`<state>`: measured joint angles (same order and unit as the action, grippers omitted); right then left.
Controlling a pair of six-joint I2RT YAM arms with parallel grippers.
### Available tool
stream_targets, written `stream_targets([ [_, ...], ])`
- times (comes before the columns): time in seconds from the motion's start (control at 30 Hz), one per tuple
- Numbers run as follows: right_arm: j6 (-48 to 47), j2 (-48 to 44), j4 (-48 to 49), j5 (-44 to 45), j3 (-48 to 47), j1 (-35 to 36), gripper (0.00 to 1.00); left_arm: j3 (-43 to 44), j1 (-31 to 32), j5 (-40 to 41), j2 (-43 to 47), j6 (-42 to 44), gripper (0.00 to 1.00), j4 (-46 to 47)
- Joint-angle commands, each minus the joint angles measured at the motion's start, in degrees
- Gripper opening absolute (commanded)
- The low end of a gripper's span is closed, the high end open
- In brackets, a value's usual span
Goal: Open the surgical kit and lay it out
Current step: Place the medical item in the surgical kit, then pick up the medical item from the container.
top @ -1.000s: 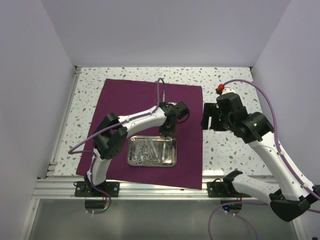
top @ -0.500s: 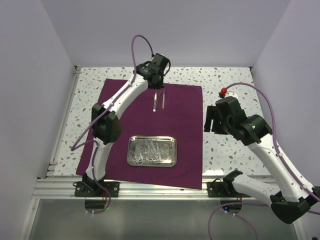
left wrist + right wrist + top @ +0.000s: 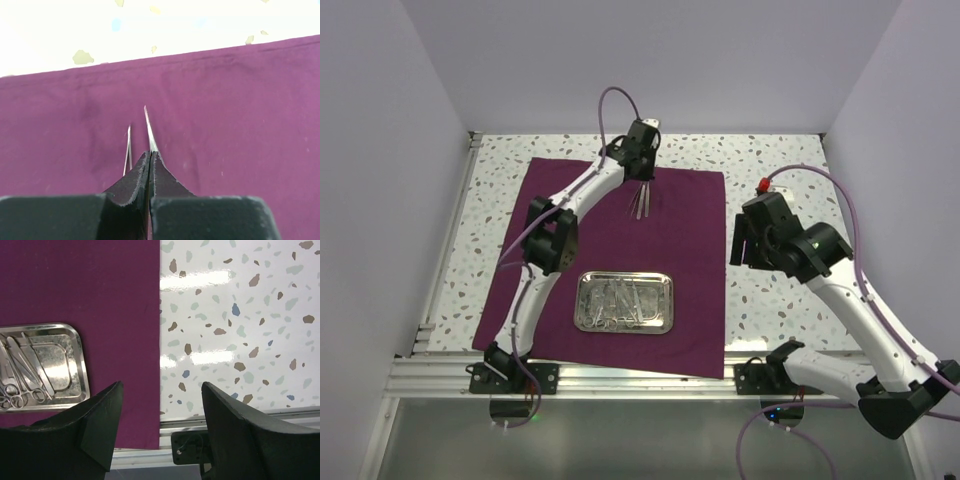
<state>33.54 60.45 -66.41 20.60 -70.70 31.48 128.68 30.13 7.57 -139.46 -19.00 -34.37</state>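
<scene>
Clearly the laying-out is under way: the left gripper (image 3: 150,162), clamped tight on thin silver tweezers (image 3: 148,131), hangs over the far part of the spread purple cloth (image 3: 690,250), well apart from the steel tray (image 3: 582,300) of other instruments (image 3: 620,305) near its front edge. The right gripper (image 3: 161,387) stands wide and empty above the cloth's right edge. Next, I judge, the tweezers need lowering flat before release

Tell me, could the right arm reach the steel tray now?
Probably yes. The right hand hovers open and empty beside the cloth, nothing stands between it and the tray, and the left hand holds tweezers at the far edge.
</scene>
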Motion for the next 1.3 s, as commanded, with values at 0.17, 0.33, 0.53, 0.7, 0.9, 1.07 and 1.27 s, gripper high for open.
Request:
stream_targets([
  [0.17,1.18,0.82,-1.26,2.69,0.38,0.33,0.68,4.91,-1.21,-0.46,-3.72,-0.94,0.21,9.85],
  [0.33,1.7,0.2,-1.26,2.25,1.61,0.33,0.7,1.32,-1.21,0.6,1.46,-0.6,0.73,9.94],
  [0.53,0.57,-0.33,-2.14,2.34,0.91,0.33,0.73,-15.62,0.54,-3.61,14.55,-4.45,0.62,5.9],
  [0.7,-0.75,-1.73,-3.28,-0.9,0.21,0.24,0.74,-37.83,9.13,0.59,26.93,-9.37,0.6,3.52],
  [0.9,-3.12,-2.79,-4.87,-4.51,-1.55,0.24,0.75,-52.11,16.7,2.36,33.62,-21.76,0.56,-1.13],
  [1.07,-3.74,-4.45,-4.52,-7.06,-0.32,0.24,0.75,-57.48,19.17,4.2,39.42,-26.61,0.56,-4.74],
  [1.27,-4.27,-5.34,-3.37,-9.34,1.44,0.24,0.75,-61.97,19.44,7.1,46.28,-28.46,0.56,-7.55],
])
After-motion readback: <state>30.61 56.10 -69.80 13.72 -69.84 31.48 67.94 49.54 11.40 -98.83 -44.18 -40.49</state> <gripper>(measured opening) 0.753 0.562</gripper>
